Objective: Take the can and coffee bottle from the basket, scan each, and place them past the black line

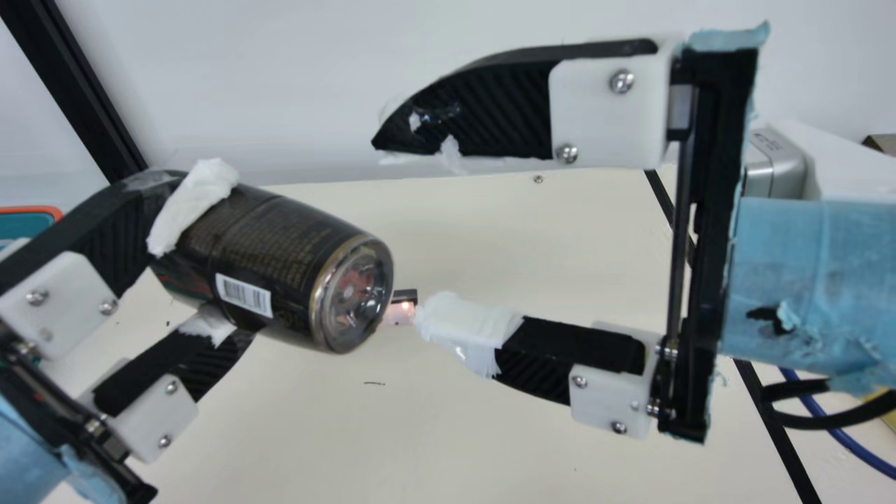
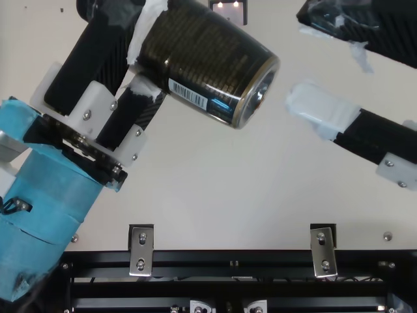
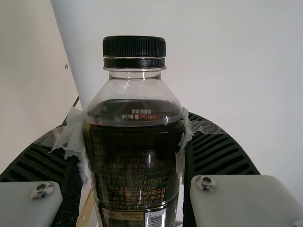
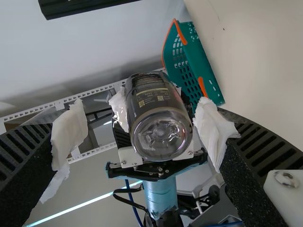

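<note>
Coffee bottle (image 1: 280, 266), just one, is held in the air on its side, its base pointing to the right and a little down. Going from the left of the main view, there is one teal basket (image 1: 31, 209) with an orange rim at the edge. Next, the left gripper (image 1: 199, 252) holds the bottle between its two fingers, each with white wrapping near the tip. One white barcode label (image 1: 243, 295) shows on the bottle's side, and the left wrist view shows its one black cap (image 3: 134, 47). Just beyond the base, farther back on the table (image 1: 448, 420), sits one small dark box (image 1: 405, 296) with lit spots, two in the top view. Then comes the right gripper (image 1: 399, 229), wide and holding nothing, its two fingers apart from the bottle. One black line (image 1: 773, 427) and one blue cable (image 1: 850, 437) follow on the right.
</note>
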Controlling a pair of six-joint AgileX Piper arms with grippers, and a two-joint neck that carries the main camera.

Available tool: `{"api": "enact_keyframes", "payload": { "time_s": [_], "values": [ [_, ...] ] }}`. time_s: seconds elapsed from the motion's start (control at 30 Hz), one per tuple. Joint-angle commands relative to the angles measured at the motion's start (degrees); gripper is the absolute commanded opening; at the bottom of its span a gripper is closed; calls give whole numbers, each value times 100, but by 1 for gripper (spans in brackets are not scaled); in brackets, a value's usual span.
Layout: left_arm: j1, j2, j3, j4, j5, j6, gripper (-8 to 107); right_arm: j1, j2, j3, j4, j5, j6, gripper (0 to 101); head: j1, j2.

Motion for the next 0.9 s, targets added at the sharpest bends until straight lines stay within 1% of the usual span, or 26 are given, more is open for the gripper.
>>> {"api": "enact_keyframes", "payload": {
  "time_s": [0.0, 0.43, 0.67, 0.87],
  "values": [
    [0, 0, 0, 0, 0, 0, 10, 89, -5, 65, 7, -81, -11, 101, -49, -23],
    [0, 0, 0, 0, 0, 0, 10, 821, 171, 328, 159, -807, -19, 101, -49, -23],
    [0, 0, 0, 0, 0, 0, 10, 1126, 317, 340, 295, -1140, -54, 101, -49, -23],
    [0, 0, 0, 0, 0, 0, 10, 1299, 413, 309, 387, -1330, -70, 101, -49, -23]
  ]
}}
